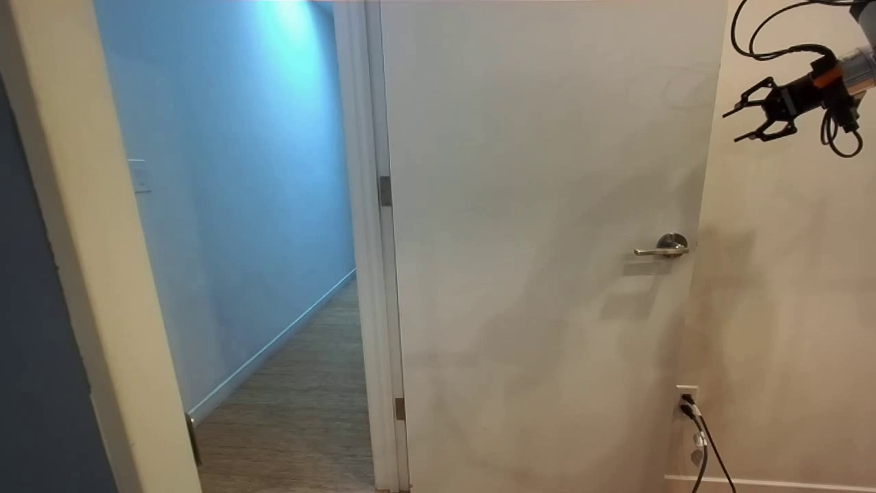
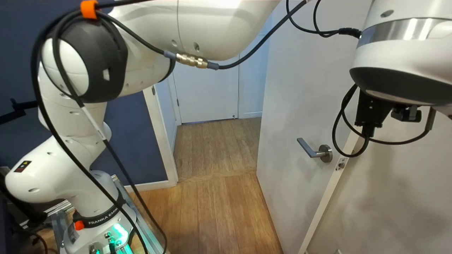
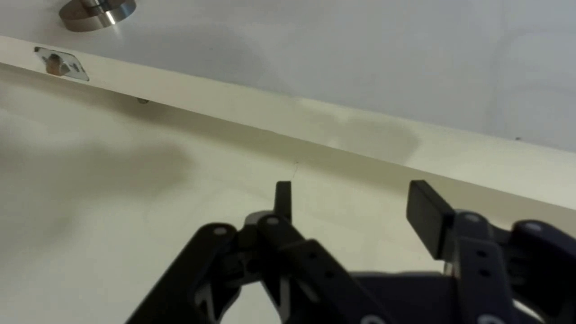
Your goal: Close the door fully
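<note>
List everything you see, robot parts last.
Door: 1, white, open, before off-white wall
Lever handle: 1, silver, on door
Latch plate: 1, silver, door's edge
Door frame: 1, white, beside door
Hinges: 2 visible, metallic, at frame
Far door: 1, white, in background
Outlet: 1, white, low on off-white wall
Cords: 2, black, in outlet
Blue wall: 1, dark, adjoining frame
Floor: 1, brown, below
Arm: 1, white, in foreground
Cables: several, black, along arm
Gripper: 1, black, open, near door's edge

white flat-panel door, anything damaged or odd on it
Only a small dark speck in the wrist view, where the face of the white flat-panel door meets its narrow edge: it interrupts an otherwise plain surface, perhaps a chip or dirt. The brushed silver lever handle looks intact.
</note>
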`<move>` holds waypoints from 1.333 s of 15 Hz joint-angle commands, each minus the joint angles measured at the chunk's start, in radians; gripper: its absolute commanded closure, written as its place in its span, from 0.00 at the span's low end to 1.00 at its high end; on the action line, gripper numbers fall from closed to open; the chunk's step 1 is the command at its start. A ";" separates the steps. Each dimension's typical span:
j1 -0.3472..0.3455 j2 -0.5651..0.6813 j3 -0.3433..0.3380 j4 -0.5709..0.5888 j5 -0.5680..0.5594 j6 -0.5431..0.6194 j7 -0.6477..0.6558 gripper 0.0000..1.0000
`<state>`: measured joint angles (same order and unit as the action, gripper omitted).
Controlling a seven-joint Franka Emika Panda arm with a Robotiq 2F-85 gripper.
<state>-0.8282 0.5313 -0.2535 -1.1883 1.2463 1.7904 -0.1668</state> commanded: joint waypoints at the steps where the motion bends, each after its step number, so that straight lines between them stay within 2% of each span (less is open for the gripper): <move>1: -0.023 0.059 0.047 0.090 0.070 0.029 0.067 0.64; 6: -0.020 0.083 0.076 0.115 0.119 0.075 0.071 0.98; 11: -0.022 0.085 0.073 0.117 0.053 -0.035 0.079 1.00; 17: -0.054 0.070 0.079 0.100 0.046 -0.191 0.058 1.00; 20: -0.050 0.020 0.064 0.036 0.012 -0.297 -0.006 1.00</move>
<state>-0.8770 0.5939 -0.1897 -1.1127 1.3121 1.5981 -0.1294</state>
